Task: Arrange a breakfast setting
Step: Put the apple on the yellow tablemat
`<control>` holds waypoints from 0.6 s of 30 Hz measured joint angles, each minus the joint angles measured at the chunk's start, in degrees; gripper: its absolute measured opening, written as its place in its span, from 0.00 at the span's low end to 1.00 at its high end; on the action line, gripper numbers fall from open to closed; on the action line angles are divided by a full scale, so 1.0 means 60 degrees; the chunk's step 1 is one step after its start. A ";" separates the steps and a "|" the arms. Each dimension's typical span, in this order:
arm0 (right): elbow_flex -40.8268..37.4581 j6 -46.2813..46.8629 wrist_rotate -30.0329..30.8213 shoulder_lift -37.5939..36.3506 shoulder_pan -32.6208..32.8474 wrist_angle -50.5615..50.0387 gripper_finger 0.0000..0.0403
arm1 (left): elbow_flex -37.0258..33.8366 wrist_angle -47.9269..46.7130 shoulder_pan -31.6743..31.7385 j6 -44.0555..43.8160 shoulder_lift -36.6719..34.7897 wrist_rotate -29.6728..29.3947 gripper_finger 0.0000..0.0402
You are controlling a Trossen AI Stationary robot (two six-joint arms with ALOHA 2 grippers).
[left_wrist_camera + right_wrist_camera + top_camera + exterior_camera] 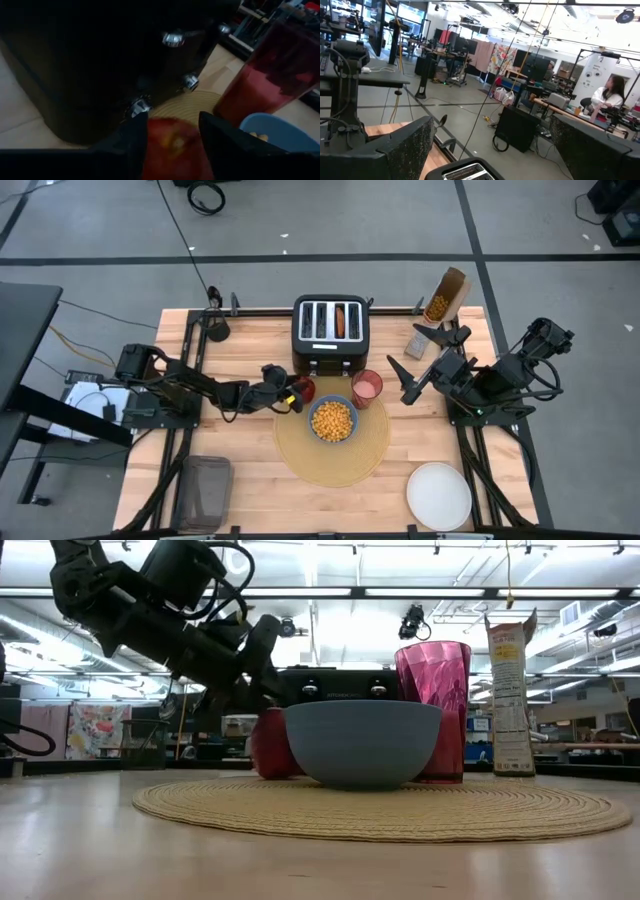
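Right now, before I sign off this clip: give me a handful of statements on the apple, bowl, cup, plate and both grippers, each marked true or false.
1. The left gripper is shut on the red apple. True.
2. The small blue bowl is empty. False: it holds yellow cereal.
3. The white round plate lies on the large round tan placemat. False: it lies on the bare table, off by the right-hand front corner.
4. The pink translucent cup stands upright at the placemat's edge, beside the bowl. True.
5. The right gripper holds the cup. False: it is open, holding nothing, off to the cup's right.
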 joint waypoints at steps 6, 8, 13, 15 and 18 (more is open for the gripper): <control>0.0000 0.0000 0.0218 0.0000 0.0000 0.0001 0.99 | -0.0002 -0.0026 0.0000 0.0101 -0.0098 0.0291 0.46; 0.0000 -0.0001 0.0218 0.0000 0.0000 -0.0001 0.99 | -0.0002 -0.0004 0.0000 0.0199 -0.0133 0.0355 0.46; 0.0000 0.0000 0.0218 0.0000 0.0000 -0.0001 0.99 | 0.0001 0.0007 0.0000 0.0247 -0.0138 0.0468 0.46; 0.0000 0.0000 0.0218 0.0000 0.0000 -0.0001 0.99 | -0.0001 -0.0008 0.0002 0.0244 -0.0138 0.0468 0.46; 0.0000 0.0000 0.0218 0.0000 0.0000 -0.0001 0.99 | 0.0001 0.0050 0.0000 0.0244 -0.0138 0.0555 0.46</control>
